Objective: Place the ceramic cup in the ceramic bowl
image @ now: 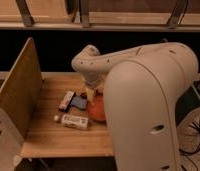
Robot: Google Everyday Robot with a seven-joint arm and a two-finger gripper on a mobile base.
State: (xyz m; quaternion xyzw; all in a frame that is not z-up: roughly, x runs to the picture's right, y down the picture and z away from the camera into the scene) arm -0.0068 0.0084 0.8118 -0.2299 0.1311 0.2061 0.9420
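Ceramic cup is hard to make out: a small pale shape right above the ceramic bowl (pixel 96 111) may be it, but the big white arm (pixel 143 100) hides too much to be sure. The gripper (pixel 91 91) hangs just over the back edge of the bowl, and it is open, but one cannot tell if it holds anything. If the cup comes down off to one side, it could hit the bowl's rim, tip over and roll away. A hard drop could chip both. The bowl could also slide and bump the white bottle (pixel 74 121) just in front of it, or the small box (pixel 67 100) and the blue thing (pixel 79 102) right beside it. The bowl sits on a wooden table (pixel 48 135). A tall wooden board (pixel 18 87) stands well to the left of the bowl, and wooden shelves (pixel 118 20) run behind it, higher up. The room looks dim.
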